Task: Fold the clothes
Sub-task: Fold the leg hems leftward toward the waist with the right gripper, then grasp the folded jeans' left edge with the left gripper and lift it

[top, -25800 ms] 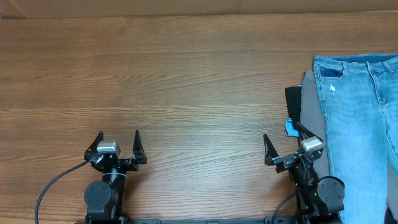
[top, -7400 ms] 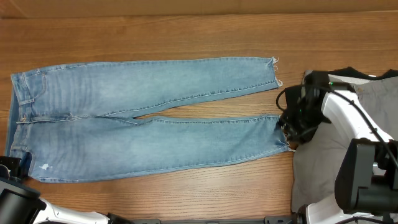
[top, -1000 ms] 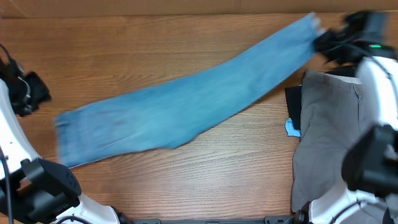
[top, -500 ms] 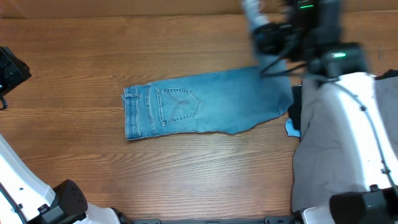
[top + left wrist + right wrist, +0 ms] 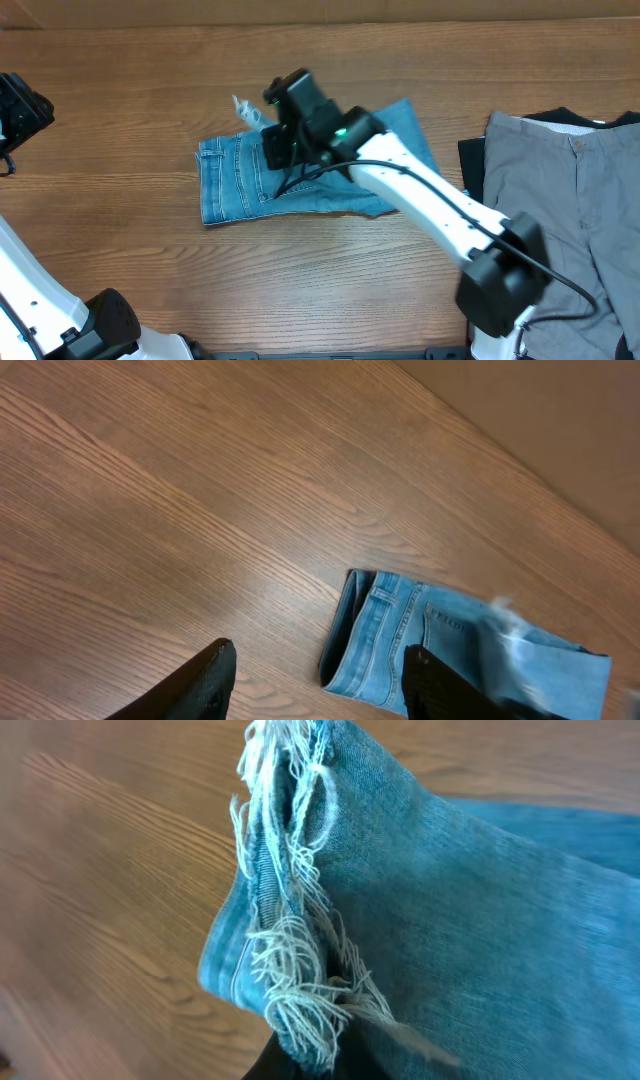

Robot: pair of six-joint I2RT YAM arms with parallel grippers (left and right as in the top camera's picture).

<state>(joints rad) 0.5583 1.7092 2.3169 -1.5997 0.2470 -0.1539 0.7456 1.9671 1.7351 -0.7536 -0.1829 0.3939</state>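
- The table (image 5: 150, 260) carries the jeans (image 5: 235, 185) directly beneath the right gripper (image 5: 265, 125).
- The frayed hems (image 5: 240, 106), just now far out beyond the waistband, now hang over it from that gripper's fingers, so the second fold looks nearly closed.
- The right gripper clenches those hems.
- The left gripper (image 5: 320, 650) gapes empty, with the jeans well ahead of it.

The brown wooden table (image 5: 130, 270) lies bare to the left of and in front of the light blue denim jeans (image 5: 230, 185). The white right arm (image 5: 430, 200) slants across above them. Grey trousers (image 5: 560, 220) cover the table's right end.
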